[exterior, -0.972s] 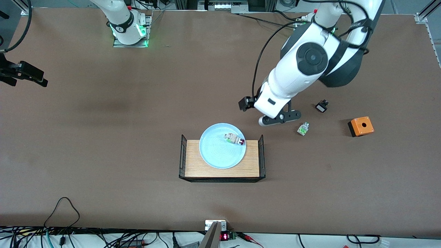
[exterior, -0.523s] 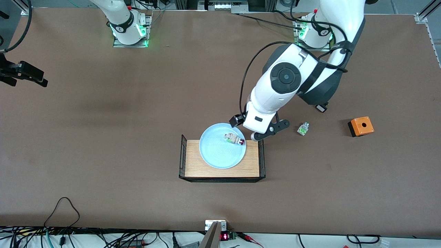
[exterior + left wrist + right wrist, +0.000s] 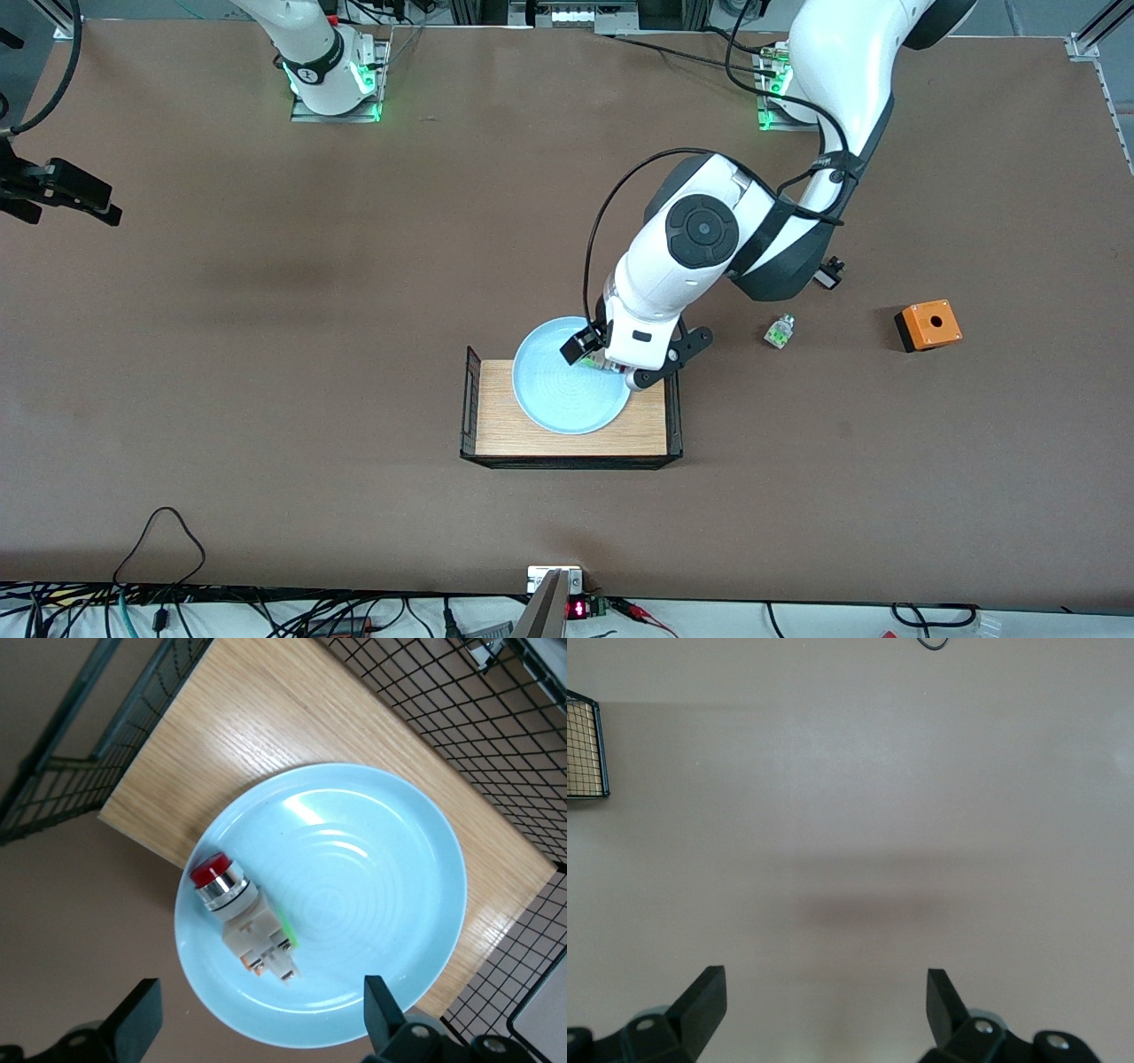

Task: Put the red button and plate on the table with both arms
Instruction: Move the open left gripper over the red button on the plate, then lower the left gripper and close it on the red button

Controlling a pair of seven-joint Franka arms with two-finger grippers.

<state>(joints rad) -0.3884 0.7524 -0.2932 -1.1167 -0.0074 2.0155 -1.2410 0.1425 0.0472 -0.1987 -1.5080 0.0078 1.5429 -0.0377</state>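
The pale blue plate [image 3: 554,394] rests on a small light-wood rack [image 3: 496,430] on the brown table [image 3: 266,399]. In the left wrist view the red button [image 3: 239,917] lies on its side in the plate [image 3: 372,895], close to the rim. My left gripper [image 3: 616,359] hovers over that side of the plate. It is open, with its fingertips spread wide on either side of the button's grey end [image 3: 257,997], well above it. The front view's button is partly hidden under the left hand. My right gripper [image 3: 824,979] is open over bare table and waits at the right arm's end [image 3: 80,195].
The rack has black wire sides [image 3: 673,390]. Toward the left arm's end lie a white-green piece [image 3: 779,331], a small black part [image 3: 827,273] and an orange box with a hole [image 3: 928,324]. A cable loop [image 3: 159,532] lies by the table edge nearest the front camera.
The left arm has swung from beside the white-green piece to over the plate, partly covering the button in the front view. The right arm has not moved.
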